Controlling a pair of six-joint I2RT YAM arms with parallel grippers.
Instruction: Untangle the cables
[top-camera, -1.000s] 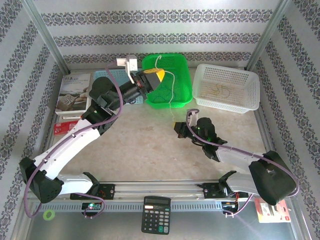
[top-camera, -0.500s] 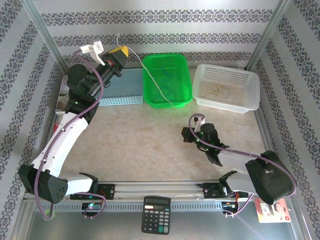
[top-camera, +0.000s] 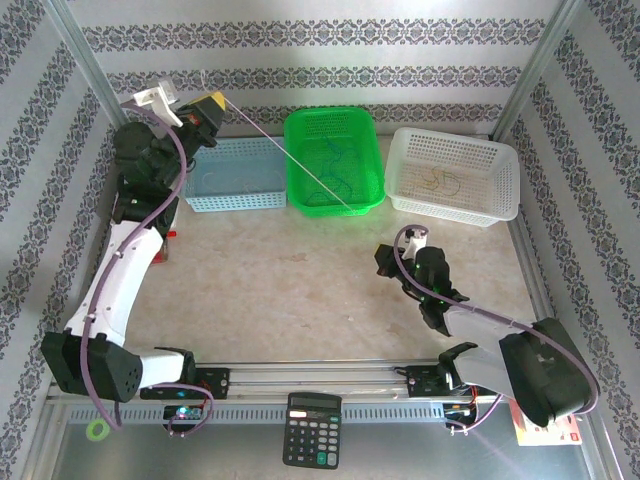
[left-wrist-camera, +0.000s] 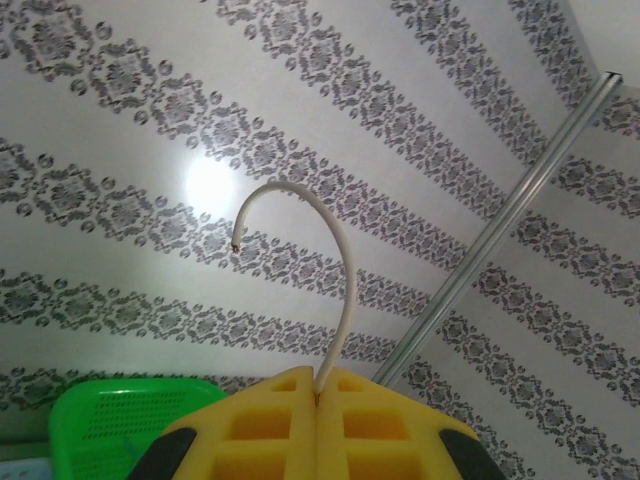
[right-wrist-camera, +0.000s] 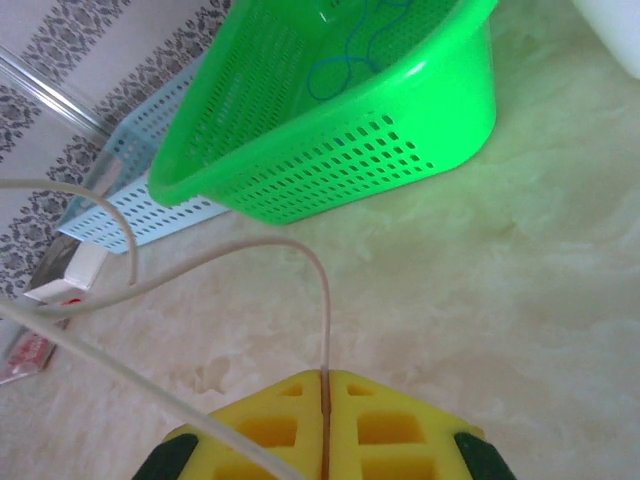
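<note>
Pale cable (right-wrist-camera: 326, 330) cut at left edge, fingers (right-wrist-camera: 270, 430) cropped below, basket loops (top-camera: 440, 180) indistinct

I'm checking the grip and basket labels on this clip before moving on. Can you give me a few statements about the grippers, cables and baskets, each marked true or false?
1. The left gripper is shut on a pale cable. True.
2. The green basket is empty. False: a blue cable lies in it.
3. The right gripper hangs open over the white basket. False: it is shut on the pale cable, low over the table in front of the green basket.
4. A yellowish-tan cable lies in the white basket. True.
5. A calculator lies at the near edge between the arm bases. True.
</note>
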